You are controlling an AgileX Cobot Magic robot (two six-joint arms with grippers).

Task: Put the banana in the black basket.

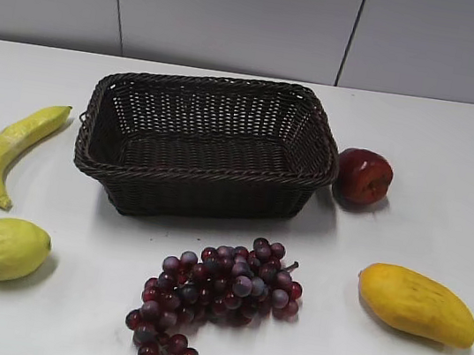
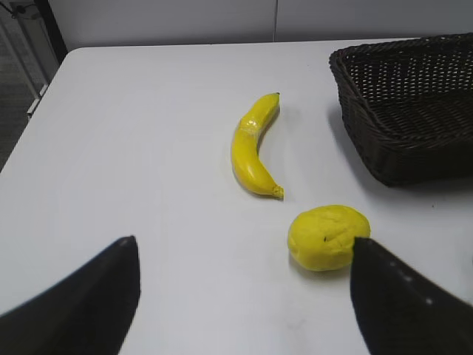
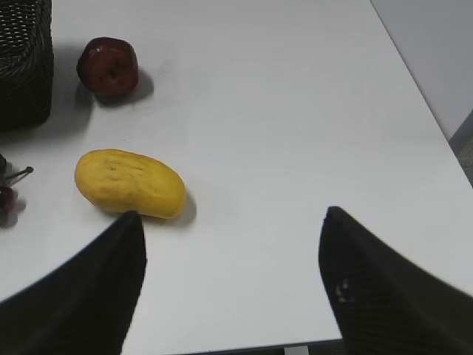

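Observation:
The banana lies on the white table left of the black basket, apart from it. In the left wrist view the banana lies ahead of my left gripper, which is open and empty above the table; the basket's corner is at the upper right. My right gripper is open and empty over bare table near the front right edge. The basket's side shows at the upper left of the right wrist view. Neither gripper shows in the exterior view.
A lemon lies in front of the banana. A grape bunch lies in front of the basket. A red apple sits right of the basket. A mango lies at the front right.

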